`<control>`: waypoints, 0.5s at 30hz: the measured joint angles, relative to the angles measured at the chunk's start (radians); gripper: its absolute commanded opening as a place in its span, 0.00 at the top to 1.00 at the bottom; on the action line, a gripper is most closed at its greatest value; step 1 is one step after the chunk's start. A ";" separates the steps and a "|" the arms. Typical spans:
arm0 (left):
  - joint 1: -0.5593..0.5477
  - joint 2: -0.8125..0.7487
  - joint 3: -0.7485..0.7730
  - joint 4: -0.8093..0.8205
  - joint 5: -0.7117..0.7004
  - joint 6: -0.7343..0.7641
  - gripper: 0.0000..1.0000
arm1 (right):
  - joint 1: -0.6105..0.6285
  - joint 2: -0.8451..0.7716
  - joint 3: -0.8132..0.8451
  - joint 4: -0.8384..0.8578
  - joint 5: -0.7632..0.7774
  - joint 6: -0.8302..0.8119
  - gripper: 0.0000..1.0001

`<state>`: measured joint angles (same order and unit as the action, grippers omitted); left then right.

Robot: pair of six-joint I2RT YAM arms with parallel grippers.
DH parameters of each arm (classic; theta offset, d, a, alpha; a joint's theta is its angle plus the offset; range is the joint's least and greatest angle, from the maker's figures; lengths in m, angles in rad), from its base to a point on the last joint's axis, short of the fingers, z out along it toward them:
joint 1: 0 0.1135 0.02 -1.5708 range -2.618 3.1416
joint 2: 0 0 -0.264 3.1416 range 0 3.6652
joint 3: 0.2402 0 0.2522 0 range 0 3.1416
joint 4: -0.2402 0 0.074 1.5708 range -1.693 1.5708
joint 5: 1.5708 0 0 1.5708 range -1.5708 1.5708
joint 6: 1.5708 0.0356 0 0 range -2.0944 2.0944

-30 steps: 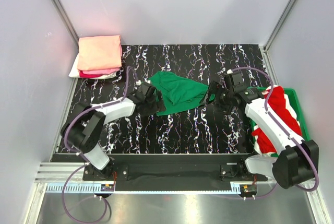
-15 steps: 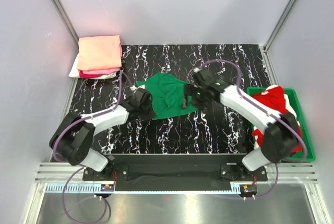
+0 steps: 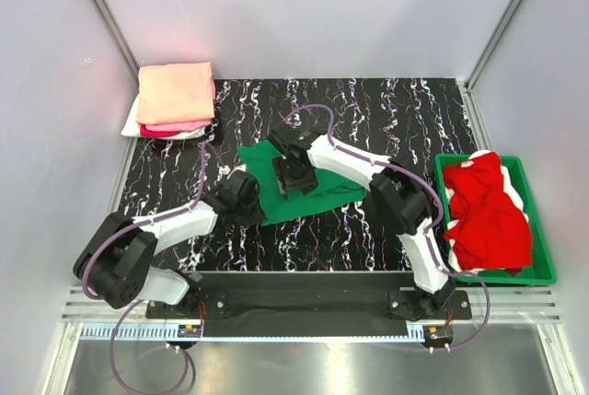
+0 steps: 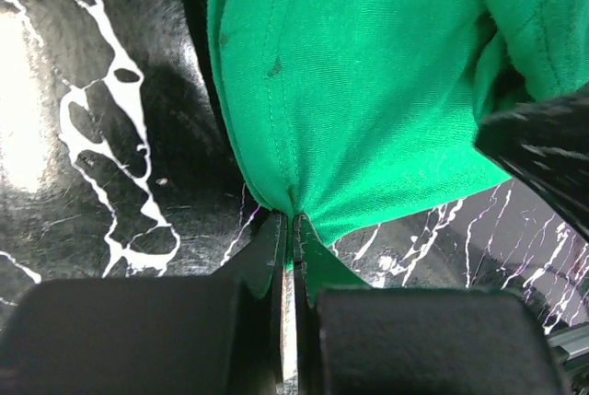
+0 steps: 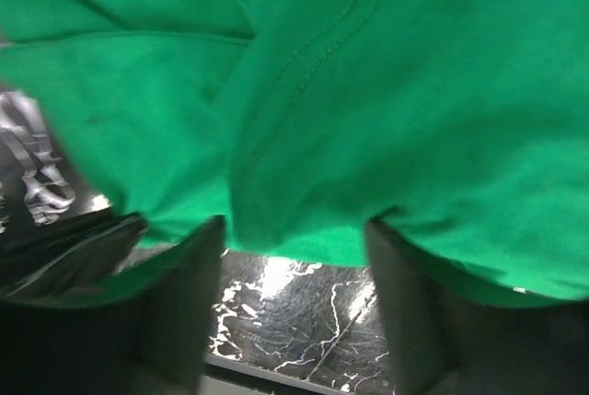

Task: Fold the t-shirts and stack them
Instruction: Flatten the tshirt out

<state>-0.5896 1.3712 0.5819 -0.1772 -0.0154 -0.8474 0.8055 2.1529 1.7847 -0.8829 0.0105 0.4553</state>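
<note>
The left gripper [image 4: 287,234] is pressed tight together, pinching the hem of the green shirt [image 4: 350,91], and the cloth fans out from the pinch. The right gripper [image 5: 294,266] stands spread wide. Its fingers [image 5: 189,303] sit low against the same shirt, with cloth bulging over the gap but nothing clamped that I can see.

From above, the left gripper [image 3: 248,194] sits at the left edge of the green shirt [image 3: 313,197] and the right gripper [image 3: 296,172] on its middle. Only the wrist views show how the jaws stand. The shirt lies crumpled on the marbled table [image 3: 386,110].

Right of the green shirt, a bin [image 3: 520,277] holds a red shirt [image 3: 492,220]. Far left of the green shirt, well apart, sits a folded stack: salmon shirt [image 3: 175,89] on top, pink shirt [image 3: 173,125] under it, white shirt [image 3: 132,124] lowest.
</note>
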 measured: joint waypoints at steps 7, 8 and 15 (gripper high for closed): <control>0.021 -0.036 -0.033 0.008 0.007 0.000 1.00 | 0.012 0.037 0.032 -0.053 0.035 -0.014 0.99; 0.025 -0.043 -0.035 0.006 0.008 0.000 1.00 | 0.012 0.037 0.044 -0.059 0.046 -0.018 1.00; 0.107 -0.156 -0.035 -0.062 0.016 0.019 1.00 | -0.077 -0.021 0.045 -0.062 0.051 -0.017 1.00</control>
<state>-0.4828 1.2148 0.5472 -0.2394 0.0006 -0.8280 0.7284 2.1319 1.8297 -0.9451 0.0616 0.4381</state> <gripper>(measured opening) 0.020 0.013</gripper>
